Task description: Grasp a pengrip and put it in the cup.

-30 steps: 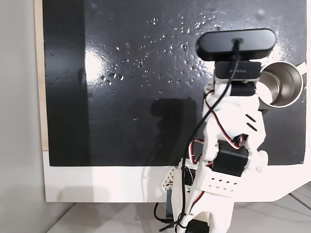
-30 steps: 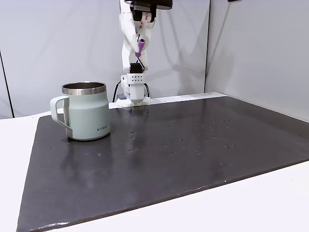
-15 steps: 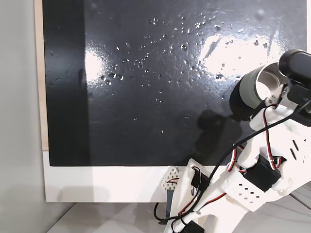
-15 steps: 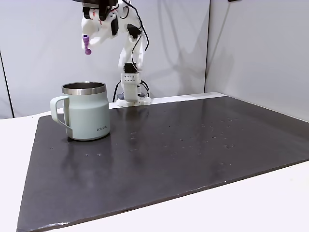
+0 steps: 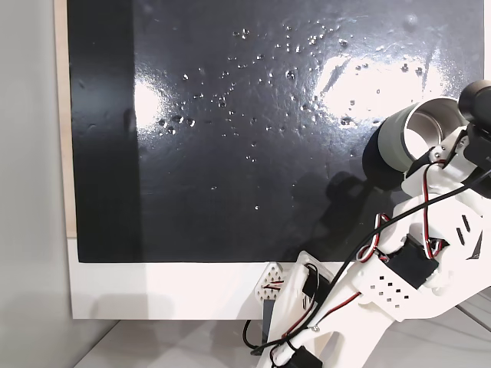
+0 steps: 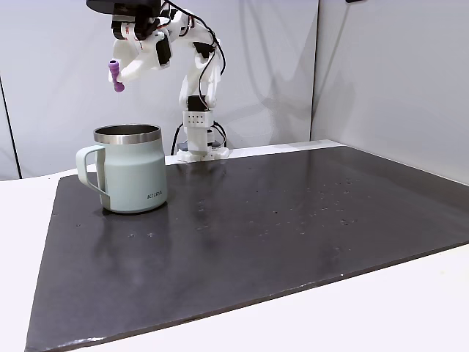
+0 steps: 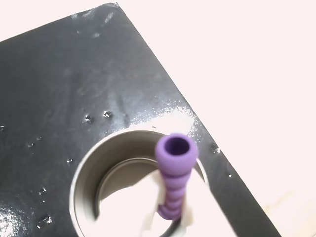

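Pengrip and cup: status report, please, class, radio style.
Gripper shut on the pengrip, high in the air. Wrist view: pengrip over the cup mouth, far rim side. Cup upright on the mat. Nothing in between.

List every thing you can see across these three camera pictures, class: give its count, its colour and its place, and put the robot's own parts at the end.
pengrip: one, purple, ribbed tube, held in the air above the cup; in the wrist view it hangs over the cup's mouth.
cup: one, pale grey-green wall with a shiny steel inside and a side handle, standing upright on the mat at the left of a fixed view.
mat: one, black and glossy, covering most of the table.
table: one, white, showing around the mat's edges.
walls: grey panels behind the table.
arm: one, white with black motors and red and black wires.
gripper: one, white, shut on the pengrip.
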You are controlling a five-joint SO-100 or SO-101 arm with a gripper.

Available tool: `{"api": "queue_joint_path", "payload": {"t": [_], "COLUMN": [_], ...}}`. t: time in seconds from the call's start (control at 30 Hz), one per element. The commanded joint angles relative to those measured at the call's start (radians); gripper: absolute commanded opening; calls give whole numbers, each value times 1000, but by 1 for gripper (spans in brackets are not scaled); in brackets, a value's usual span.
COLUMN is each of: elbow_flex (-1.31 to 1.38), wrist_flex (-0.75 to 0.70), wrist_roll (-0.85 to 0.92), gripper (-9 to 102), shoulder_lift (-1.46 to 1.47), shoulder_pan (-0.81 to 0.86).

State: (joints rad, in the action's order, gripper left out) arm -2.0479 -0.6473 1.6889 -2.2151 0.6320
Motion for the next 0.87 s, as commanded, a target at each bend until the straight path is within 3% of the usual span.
{"api": "queue_joint_path", "payload": {"t": [0.0, 0.13, 0.83], "elbow_flex": [3, -8, -25], "wrist_flex": [40, 40, 40], "wrist_roll": [-15, -15, -5], "gripper": [14, 28, 29], "shoulder_lift": [-2, -5, -6], "shoulder_pan": [5, 5, 2]}}
